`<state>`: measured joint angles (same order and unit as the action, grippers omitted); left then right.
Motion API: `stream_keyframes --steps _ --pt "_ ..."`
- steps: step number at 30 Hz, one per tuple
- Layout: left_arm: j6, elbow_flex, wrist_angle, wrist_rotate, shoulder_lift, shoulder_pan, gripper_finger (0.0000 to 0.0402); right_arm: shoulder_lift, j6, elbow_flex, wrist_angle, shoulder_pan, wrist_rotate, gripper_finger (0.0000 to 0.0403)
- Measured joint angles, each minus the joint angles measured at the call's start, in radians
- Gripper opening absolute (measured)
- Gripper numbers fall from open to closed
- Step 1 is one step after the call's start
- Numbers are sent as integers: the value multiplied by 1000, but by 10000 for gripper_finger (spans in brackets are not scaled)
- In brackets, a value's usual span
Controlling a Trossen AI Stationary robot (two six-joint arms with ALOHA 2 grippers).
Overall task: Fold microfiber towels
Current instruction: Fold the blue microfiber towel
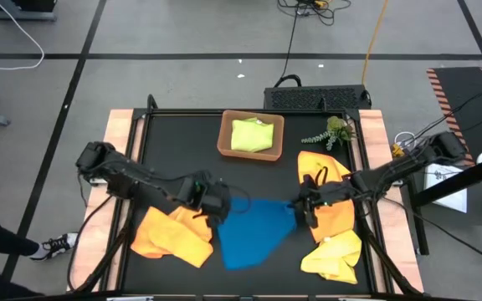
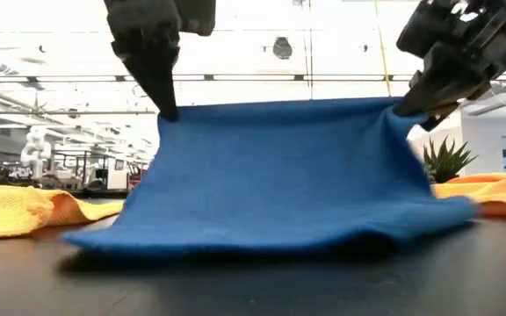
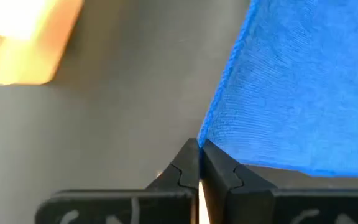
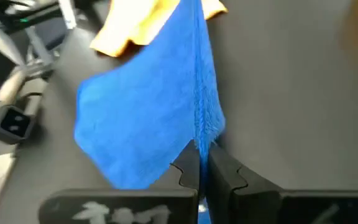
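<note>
The blue microfiber towel [image 1: 253, 234] hangs stretched between both claws over the middle of the black counter [image 1: 182, 142], its lower edge trailing on the surface. The left claw [image 1: 217, 212] is clamped on one top corner, the right claw [image 1: 301, 211] on the other. An orange towel [image 1: 170, 235] lies beside the left claw; a yellow towel [image 1: 335, 254] lies near the right.

Bright blue microfiber towel [image 1: 253, 232] at centre, plain, no pattern. Orange microfiber towel [image 1: 172, 236] at nine o'clock, another orange towel [image 1: 325, 171] at two o'clock, yellow microfiber towel [image 1: 335, 253] at four. Lime green folded towel [image 1: 252, 136] in the brown rectangular tray [image 1: 225, 134]. Black tabletop [image 1: 182, 146].
</note>
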<state>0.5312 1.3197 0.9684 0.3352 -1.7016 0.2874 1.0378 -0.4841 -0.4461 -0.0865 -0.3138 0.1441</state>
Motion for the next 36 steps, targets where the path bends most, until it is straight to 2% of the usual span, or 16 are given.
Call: stream_keyframes --steps 7,17,20,24,32,36 --pt "-104 0 9 6 0 -74 5 0 6 -1 51 81 -169 0" --pt "-181 0 28 87 0 -109 3 0 85 -9 77 158 -189 0" --pt "-198 0 57 91 0 -111 3 0 121 -77 193 165 -220 0" --pt "-221 0 72 105 0 -110 3 0 206 -171 360 156 -169 0" --pt "-251 -1 66 164 23 -114 2 0 312 -231 480 174 -124 0" --pt "-257 13 54 147 97 -75 2 0 315 -254 416 135 -268 0"
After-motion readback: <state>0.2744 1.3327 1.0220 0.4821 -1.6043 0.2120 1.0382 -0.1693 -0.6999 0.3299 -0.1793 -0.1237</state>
